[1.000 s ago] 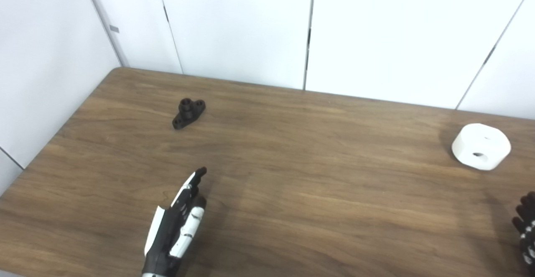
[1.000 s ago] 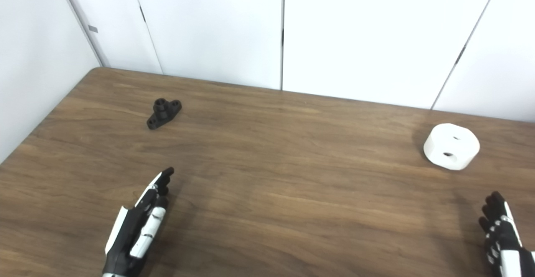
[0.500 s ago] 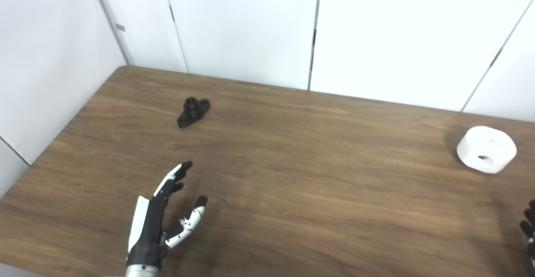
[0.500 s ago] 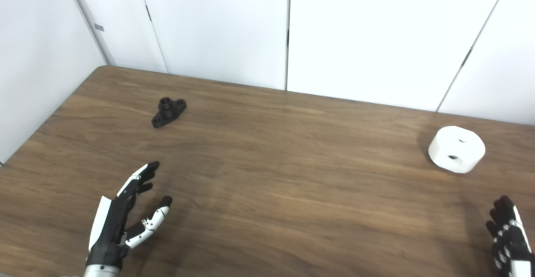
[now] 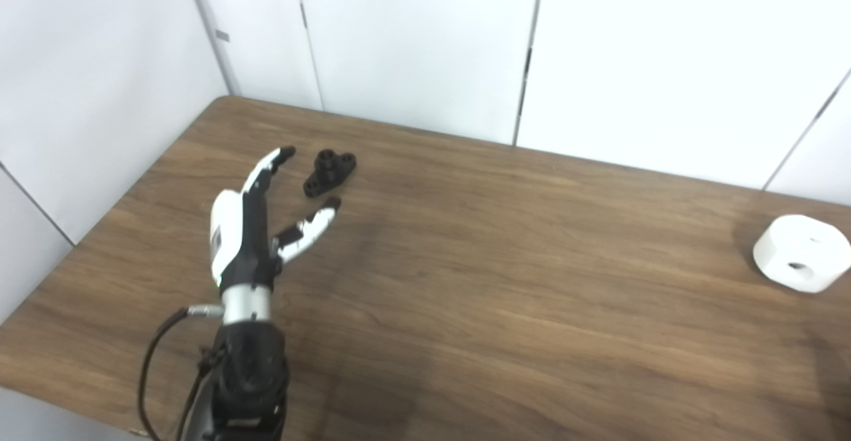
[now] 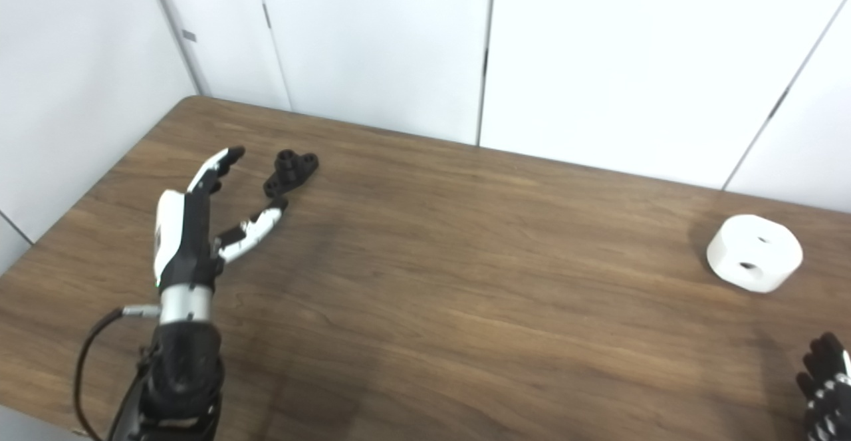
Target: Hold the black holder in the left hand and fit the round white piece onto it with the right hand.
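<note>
Nearest you, your left hand [image 5: 249,228] is spread wide and empty, thumb splayed to one side, fingertips reaching just short of the black holder [image 5: 330,173]. Take that holder as your landmark: it lies flat on the wooden table [image 5: 505,281], near the far left corner. Your right hand [image 6: 824,388] only shows at the bottom right edge, well apart from the holder; it is open.

The main risk is a nudge. The holder looks small and light, so if your fingers arrive low and close late, you will likely push it away from you instead of wrapping it. Its low flanges sit flat on the wood, leaving little to get under; a pinch on the raised boss could tip or spin it. A grip that covers the boss would also block the fit to come.

The round white piece [image 6: 754,253] sits far to the right of the holder, untouched. Nothing stands between the holder and your left hand. Beyond the holder, the white wall panels [image 5: 412,42] rise close behind the table edge.
</note>
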Robot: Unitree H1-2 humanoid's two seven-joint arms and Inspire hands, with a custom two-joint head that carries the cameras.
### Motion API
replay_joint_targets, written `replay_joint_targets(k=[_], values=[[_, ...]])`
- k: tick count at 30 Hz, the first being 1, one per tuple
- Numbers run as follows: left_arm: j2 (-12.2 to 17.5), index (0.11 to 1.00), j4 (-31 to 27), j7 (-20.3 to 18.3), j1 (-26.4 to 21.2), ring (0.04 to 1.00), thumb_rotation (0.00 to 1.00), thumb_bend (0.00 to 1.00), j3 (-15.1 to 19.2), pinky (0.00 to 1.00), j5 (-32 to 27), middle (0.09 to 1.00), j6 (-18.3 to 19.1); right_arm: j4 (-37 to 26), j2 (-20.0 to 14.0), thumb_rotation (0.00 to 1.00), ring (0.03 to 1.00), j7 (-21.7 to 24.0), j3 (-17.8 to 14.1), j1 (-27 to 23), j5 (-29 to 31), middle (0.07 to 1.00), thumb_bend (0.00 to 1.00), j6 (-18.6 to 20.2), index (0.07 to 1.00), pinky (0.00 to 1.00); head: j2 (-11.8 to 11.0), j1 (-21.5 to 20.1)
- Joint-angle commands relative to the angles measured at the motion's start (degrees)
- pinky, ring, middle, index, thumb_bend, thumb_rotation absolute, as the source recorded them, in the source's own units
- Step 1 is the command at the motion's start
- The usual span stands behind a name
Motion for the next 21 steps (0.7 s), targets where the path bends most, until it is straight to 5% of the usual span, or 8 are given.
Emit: replay_joint_targets(k=[1, 12, 21], values=[[2.4, 0.827, 1.3, 0.4, -1.4, 0.889, 0.26, 0.72, 0.5, 0.86, 2.7, 0.868, 0.9, 2.4, 1.3, 1.0, 1.0, -0.2, 0.6, 2.6, 0.5, 1.0, 0.79, 0.3, 1.0, 1.0, 0.0, 0.0], [8.8, 0.808, 13.3, 0.2, -9.8, 0.881, 0.28, 0.77, -0.8, 0.78, 4.1, 0.883, 3.7, 1.8, 1.2, 1.0, 1.0, 0.2, 0.7, 3.3, 0.4, 1.0, 0.77, 0.0, 1.0, 1.0, 0.4, 0.0], [12.6, 0.796, 20.7, 0.9, -13.2, 0.927, 0.35, 0.83, -3.2, 0.93, 6.5, 0.893, 6.3, 0.9, 1.2, 1.0, 1.0, -0.2, 0.8, 3.6, -0.1, 1.0, 0.77, 0.9, 1.0, 1.0, 0.7, 0.0]])
